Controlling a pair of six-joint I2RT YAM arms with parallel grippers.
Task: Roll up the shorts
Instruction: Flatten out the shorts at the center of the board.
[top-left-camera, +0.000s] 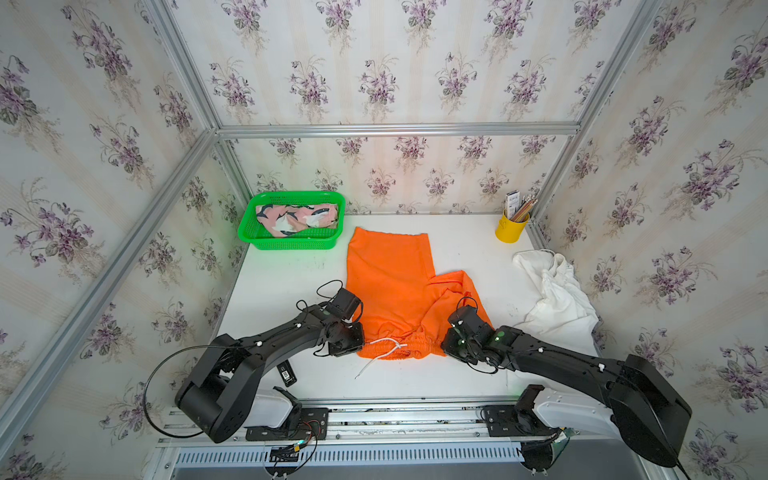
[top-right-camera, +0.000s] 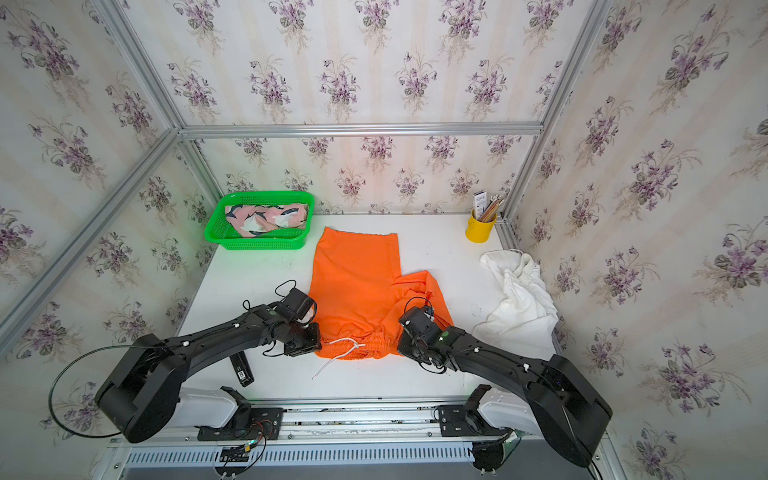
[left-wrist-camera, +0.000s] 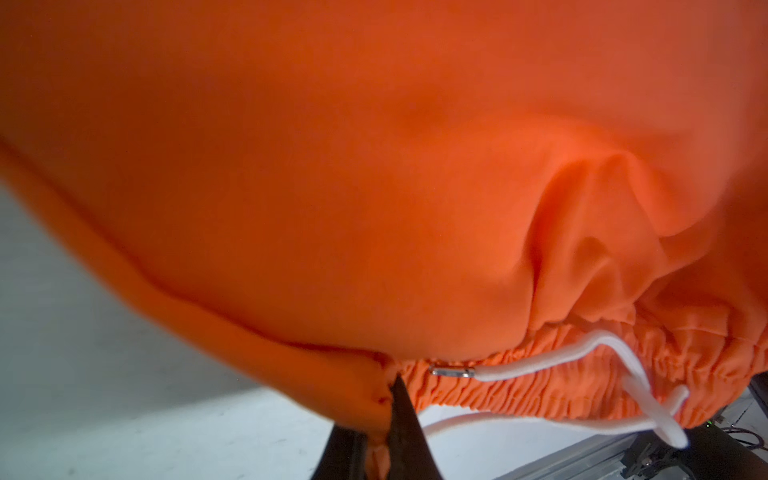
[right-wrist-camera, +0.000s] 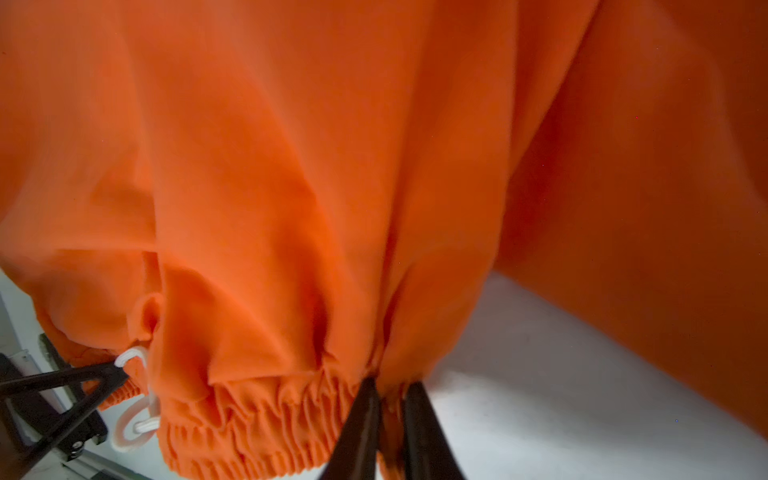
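- The plain bright orange cloth shorts (top-left-camera: 390, 282) lie just beside the green plastic basket (top-left-camera: 291, 246), with one leg hem nearest it and the gathered waistband (top-left-camera: 399, 351) farthest.
- The left gripper (left-wrist-camera: 374, 415) pinches the waistband corner on the basket's side. The right gripper (right-wrist-camera: 390, 384) pinches the opposite corner.
- The long axis runs from waistband to basket, so rolling likely heads that way.
- Only the wrist views show the jaws biting cloth; only the top views show the crumpled leg (top-left-camera: 453, 291).
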